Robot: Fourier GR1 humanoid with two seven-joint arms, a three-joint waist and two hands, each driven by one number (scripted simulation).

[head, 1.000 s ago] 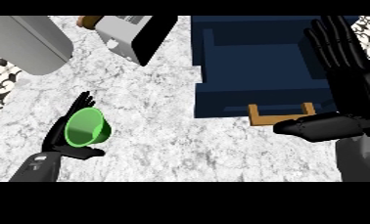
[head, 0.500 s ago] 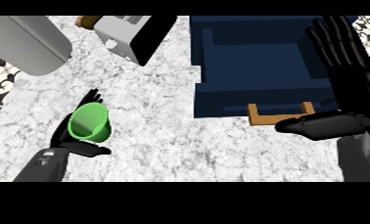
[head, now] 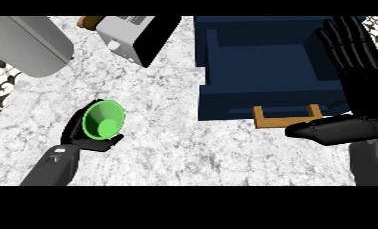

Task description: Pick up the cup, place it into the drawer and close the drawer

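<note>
— While my left hand (head: 83, 138) curls its fingers (head: 75, 123) round the green cup (head: 103, 120), what step would you say I am on?

— The pick-up. The cup sits in your palm, mouth up, over the left part of the marble desk (head: 170, 138). Whether it has left the surface I cannot tell.

— And my right hand (head: 347, 48)?

— It rests at the right edge, fingers straight and raised, holding nothing.

— What does the next move call for?

— Carrying the cup right, across the desk and over the front wall of the open navy drawer (head: 258, 68), then lowering it inside. The wooden handle (head: 286, 117) is for pushing it closed afterwards.

— Anything in the way?

— The toaster (head: 136, 35) and a grey appliance (head: 33, 43) stand further back, off the path, I judge. The drawer's front wall is the thing to clear.
</note>
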